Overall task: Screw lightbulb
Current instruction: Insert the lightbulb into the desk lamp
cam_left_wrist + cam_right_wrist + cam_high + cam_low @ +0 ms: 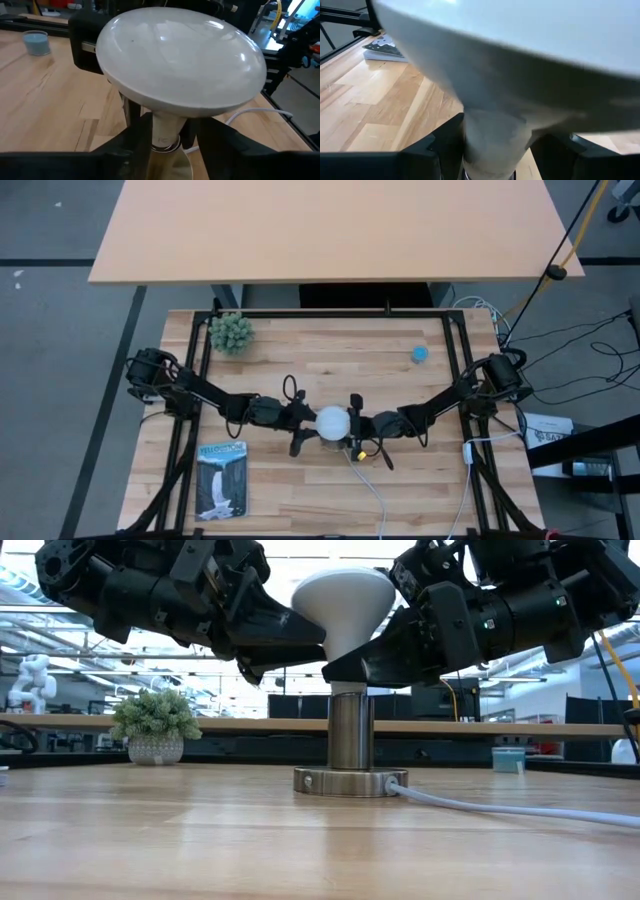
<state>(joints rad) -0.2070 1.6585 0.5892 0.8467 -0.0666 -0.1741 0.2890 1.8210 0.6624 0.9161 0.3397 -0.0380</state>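
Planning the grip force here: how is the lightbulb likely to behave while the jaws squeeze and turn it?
The lightbulb looks smooth and glossy, so it may slip in the jaws. Its wide dome on a narrow neck probably makes it top-heavy, though standing in the socket steadies it. It is likely light and fragile.

The lightbulb's point(520, 60) dome runs off the right wrist view's edge; its screw base sits hidden inside the socket point(350, 740).

Bystanding items on the table: four noted.
Metal socket point(350, 780) with white cord point(500, 808) stands directly below the jaws; potted plant point(231, 333), small blue cup point(419, 354) and booklet point(221, 479) lie well apart from them.
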